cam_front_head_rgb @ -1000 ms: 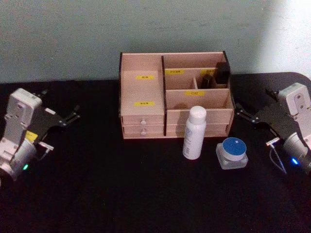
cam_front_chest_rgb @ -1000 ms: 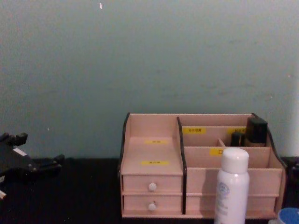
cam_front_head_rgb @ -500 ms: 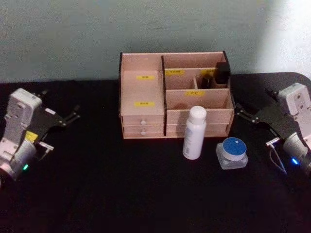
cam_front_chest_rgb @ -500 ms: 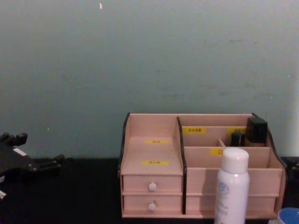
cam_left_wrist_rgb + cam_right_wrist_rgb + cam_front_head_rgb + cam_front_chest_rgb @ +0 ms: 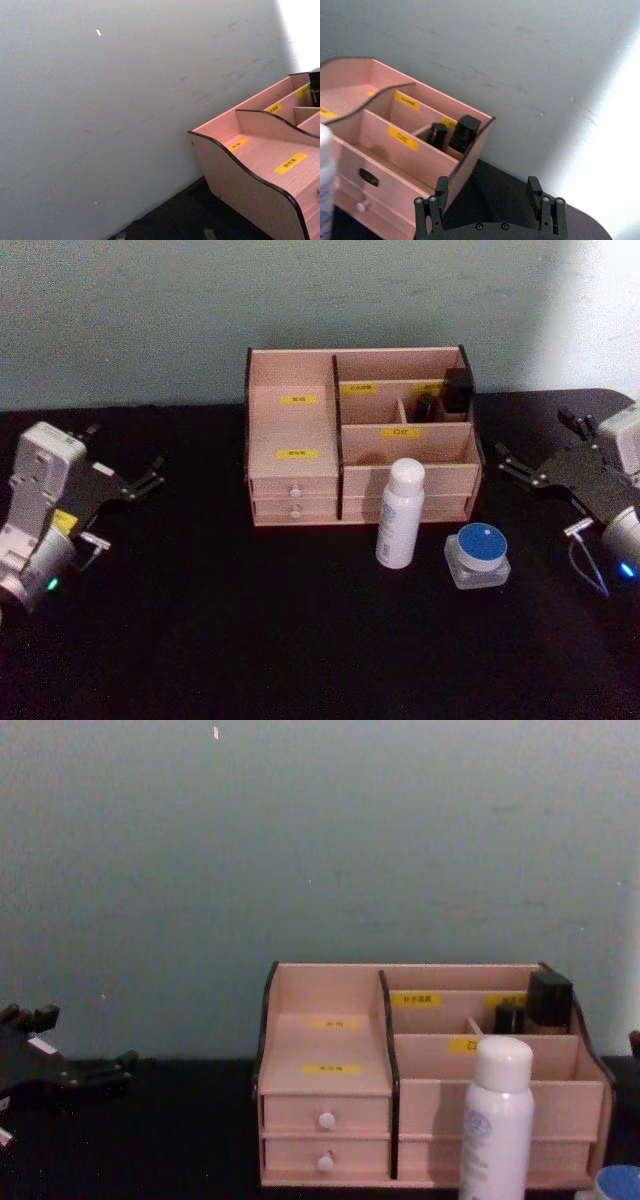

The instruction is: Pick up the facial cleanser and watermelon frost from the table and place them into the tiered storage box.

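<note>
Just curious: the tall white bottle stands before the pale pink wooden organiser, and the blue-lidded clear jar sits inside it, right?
Not quite. In the head view the blue-lidded clear jar stands on the black table beside the tall white bottle, before the pale pink wooden organiser.

Bare black tabletop (image 5: 250, 640) is left across the lower left and centre of the head view. The right front of the pale pinkish wooden tiered storage box (image 5: 290, 368) is fronted closely by an upright white cylindrical bottle (image 5: 399, 513), with a blue-lidded clear jar (image 5: 478, 554) near it on the right. The box's rear right compartments are taken up by two dark containers (image 5: 457, 392); the stepped left side and the long front compartment are open from above.
</note>
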Robot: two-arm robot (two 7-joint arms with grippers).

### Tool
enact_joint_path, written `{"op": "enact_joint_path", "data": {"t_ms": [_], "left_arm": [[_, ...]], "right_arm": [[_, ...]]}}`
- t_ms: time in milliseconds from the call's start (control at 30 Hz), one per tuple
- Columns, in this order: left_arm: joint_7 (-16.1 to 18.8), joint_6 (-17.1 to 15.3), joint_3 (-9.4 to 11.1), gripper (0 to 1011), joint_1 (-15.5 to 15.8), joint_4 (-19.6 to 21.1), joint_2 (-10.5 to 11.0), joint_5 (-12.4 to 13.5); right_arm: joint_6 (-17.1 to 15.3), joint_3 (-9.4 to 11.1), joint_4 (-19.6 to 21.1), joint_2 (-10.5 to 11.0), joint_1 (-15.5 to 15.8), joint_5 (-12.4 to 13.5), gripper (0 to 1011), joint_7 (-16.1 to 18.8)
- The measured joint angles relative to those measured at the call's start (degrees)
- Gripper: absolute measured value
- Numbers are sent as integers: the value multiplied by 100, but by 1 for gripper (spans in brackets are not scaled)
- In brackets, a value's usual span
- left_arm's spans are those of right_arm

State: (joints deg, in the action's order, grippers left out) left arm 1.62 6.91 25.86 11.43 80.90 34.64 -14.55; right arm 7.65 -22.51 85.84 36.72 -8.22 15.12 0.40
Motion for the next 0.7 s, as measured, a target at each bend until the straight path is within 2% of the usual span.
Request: {"op": "enact_joint_path", "data": {"t_ms": [167,333,533,700], "left_arm": [[0,0,0,1001,0,1,0,0],[0,0,0,1001,0,0,0,0],[0,0,0,1001,0,0,0,0],[0,0,0,1001,0,0,0,0]], "right_arm": [[4,98,421,213,287,120,1000,265],[23,124,832,430,602,322,1000,740],[73,28,972,516,690,470,1000,1343],[92,-76,904,465,594,546,1000,1758]]}}
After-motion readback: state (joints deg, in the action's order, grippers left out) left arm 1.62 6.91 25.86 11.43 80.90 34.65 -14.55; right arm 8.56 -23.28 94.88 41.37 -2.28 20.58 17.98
